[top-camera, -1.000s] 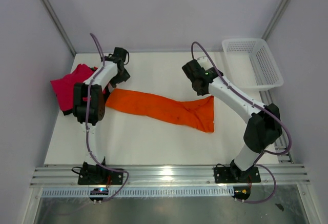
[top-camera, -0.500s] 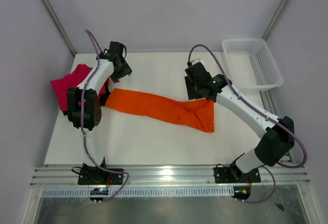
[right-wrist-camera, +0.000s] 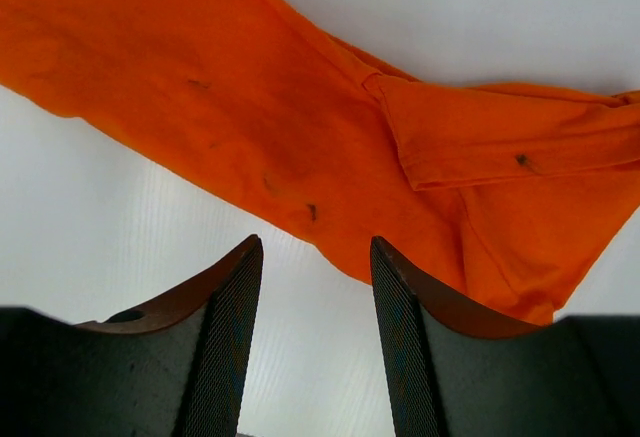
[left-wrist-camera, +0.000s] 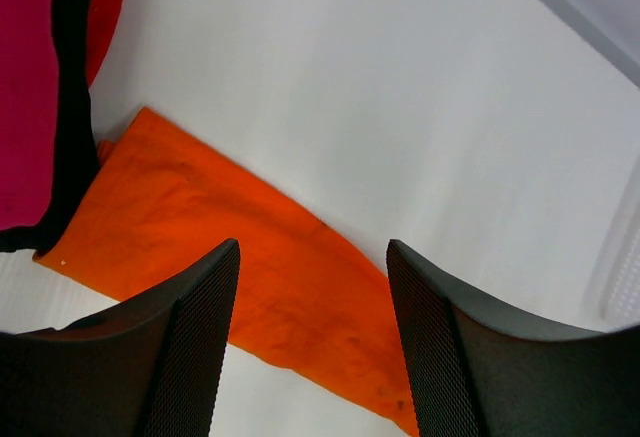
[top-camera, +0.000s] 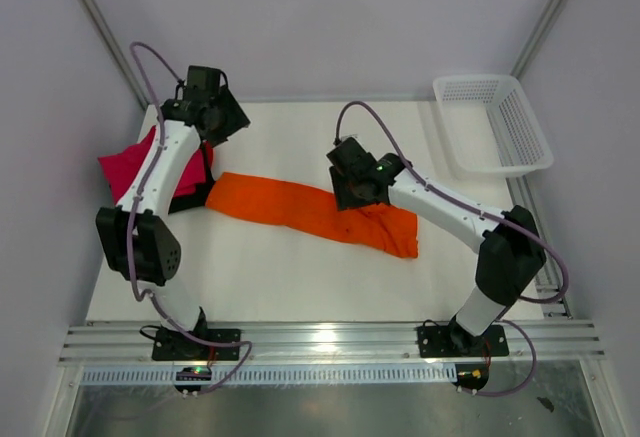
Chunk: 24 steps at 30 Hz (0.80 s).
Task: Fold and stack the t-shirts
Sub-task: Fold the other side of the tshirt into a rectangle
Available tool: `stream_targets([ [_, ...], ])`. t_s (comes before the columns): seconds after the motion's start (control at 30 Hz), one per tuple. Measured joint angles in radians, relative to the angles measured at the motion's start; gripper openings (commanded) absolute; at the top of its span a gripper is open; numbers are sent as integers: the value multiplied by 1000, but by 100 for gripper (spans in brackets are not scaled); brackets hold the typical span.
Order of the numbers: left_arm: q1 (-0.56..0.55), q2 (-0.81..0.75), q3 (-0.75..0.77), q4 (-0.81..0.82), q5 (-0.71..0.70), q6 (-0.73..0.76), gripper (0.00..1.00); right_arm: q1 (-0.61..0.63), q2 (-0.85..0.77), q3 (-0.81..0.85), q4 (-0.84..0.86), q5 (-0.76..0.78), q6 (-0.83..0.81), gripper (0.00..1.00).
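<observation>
Orange shirt point(top-camera: 290, 209) lies mid-counter point(top-camera: 300, 277) as a long strip, its axis running from far left to near right; pink shirt point(top-camera: 125, 172) sits just beside its left end, over a black one point(left-wrist-camera: 75, 147) that shows only an edge; right fingers point(right-wrist-camera: 220, 347) hover parted and empty right above the strip's bunched right half, so that arm is nearer; left fingers point(left-wrist-camera: 195, 347), also parted and empty, hang over the far-left corner; sleeves and hem are hard to make out.

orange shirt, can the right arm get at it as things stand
Probably yes. The right pincer hangs open just above the orange shirt, near its wider end, and nothing lies between them or on top of the cloth there.
</observation>
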Motion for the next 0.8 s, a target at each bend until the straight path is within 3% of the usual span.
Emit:
stream_targets([
  [0.4, 0, -286, -90, 30, 52, 44, 65, -38, 200, 77, -110, 41, 247, 52],
  [0.8, 0, -398, -126, 28, 0, 101, 65, -181, 196, -16, -185, 10, 561, 52],
])
